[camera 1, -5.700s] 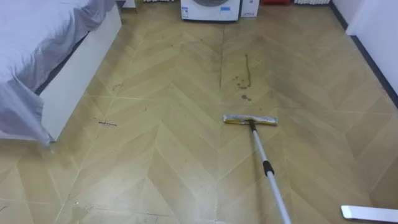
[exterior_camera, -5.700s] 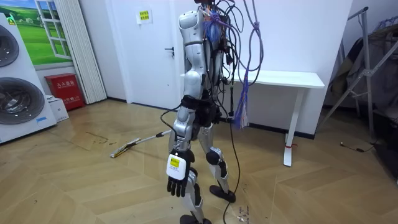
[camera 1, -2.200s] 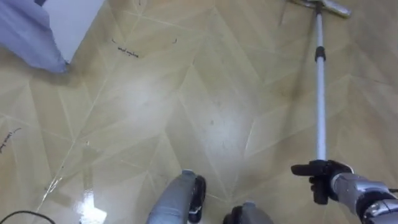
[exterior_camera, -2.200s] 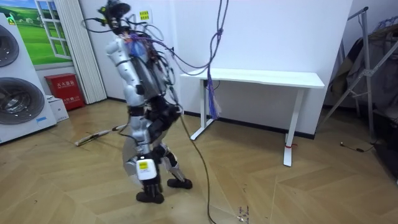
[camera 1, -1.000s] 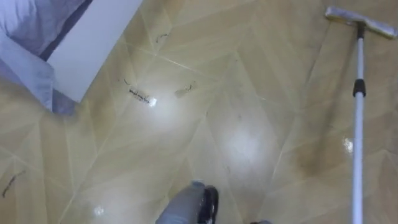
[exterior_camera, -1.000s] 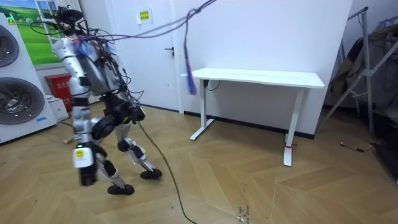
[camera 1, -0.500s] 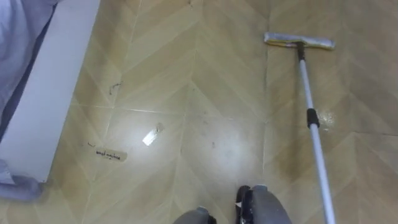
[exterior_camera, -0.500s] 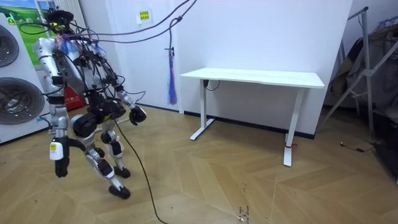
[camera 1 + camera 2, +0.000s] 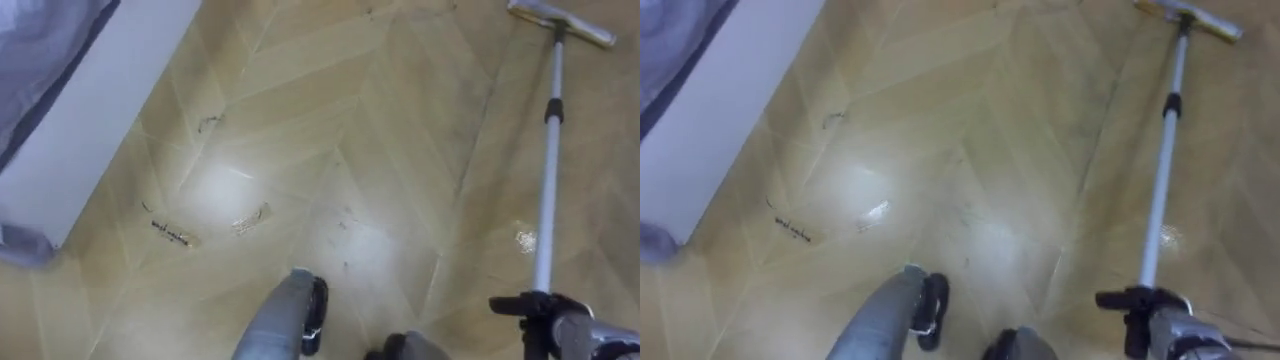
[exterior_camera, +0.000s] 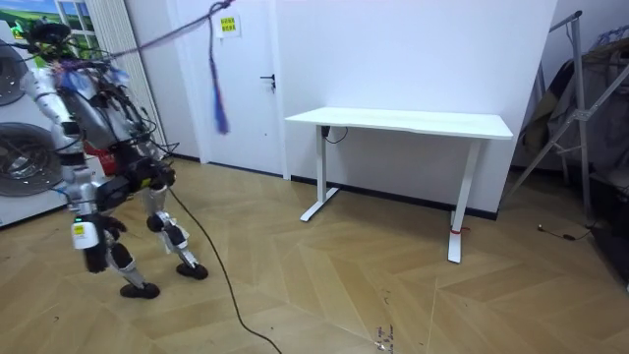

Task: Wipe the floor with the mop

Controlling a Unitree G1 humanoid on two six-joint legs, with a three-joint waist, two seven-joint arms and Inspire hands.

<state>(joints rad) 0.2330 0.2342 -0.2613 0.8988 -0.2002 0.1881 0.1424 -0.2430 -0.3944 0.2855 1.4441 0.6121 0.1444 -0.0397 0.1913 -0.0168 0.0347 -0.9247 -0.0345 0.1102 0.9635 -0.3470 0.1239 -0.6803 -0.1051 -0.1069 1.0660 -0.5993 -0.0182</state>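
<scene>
The right hand [image 9: 548, 310] is closed around the lower end of the mop [image 9: 547, 180] pole, well to the right of the bed [image 9: 90, 100]. The mop head [image 9: 560, 22] lies flat on the floor [image 9: 330, 150], farther from the bed. The left hand [image 10: 93, 258] hangs at the robot's side; whether it is wide or closed cannot be told.

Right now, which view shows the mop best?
The left eye view: the mop shows from head to the right hand gripping its pole. The right eye view shows nearly the same; the room view is too distant to tell.
</scene>
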